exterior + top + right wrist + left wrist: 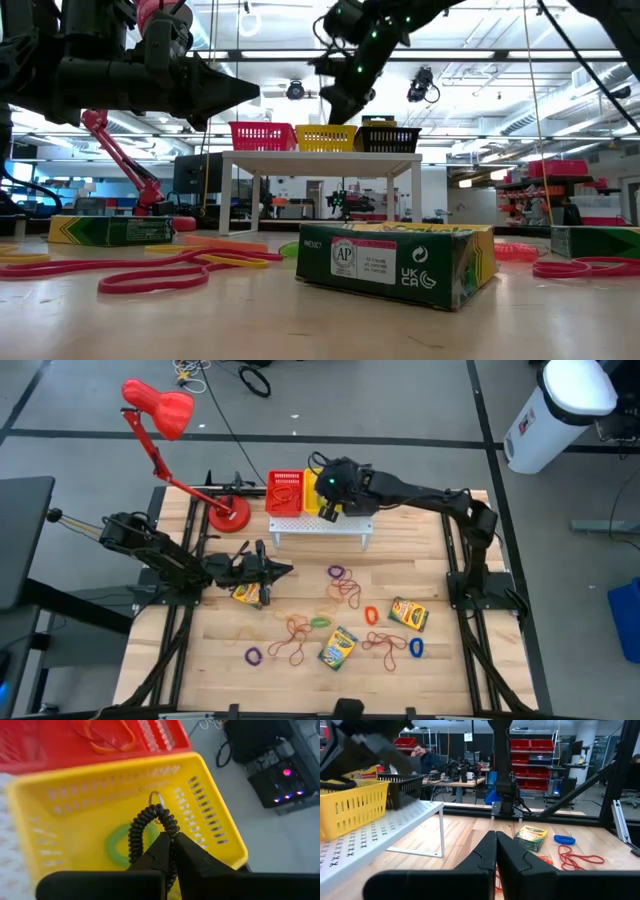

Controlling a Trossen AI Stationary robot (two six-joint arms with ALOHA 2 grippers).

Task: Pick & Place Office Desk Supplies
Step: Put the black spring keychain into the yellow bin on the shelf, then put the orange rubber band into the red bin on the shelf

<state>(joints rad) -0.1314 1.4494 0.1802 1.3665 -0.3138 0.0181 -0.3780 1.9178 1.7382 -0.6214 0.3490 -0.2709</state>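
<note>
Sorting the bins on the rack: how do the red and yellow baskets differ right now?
The red basket holds orange rubber bands; the yellow basket holds a green band. The right gripper, shut on a black coiled cord, hangs over the yellow basket, not the red. Both are slotted plastic, side by side.

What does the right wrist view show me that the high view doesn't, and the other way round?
Only the right wrist view: a black coiled cord with a metal ring pinched in the right gripper, and a green rubber band lying in the yellow plastic basket. Only the high view: the crayon boxes and loose bands on the wooden table, and the left gripper, shut. Both: yellow and red baskets.
</note>
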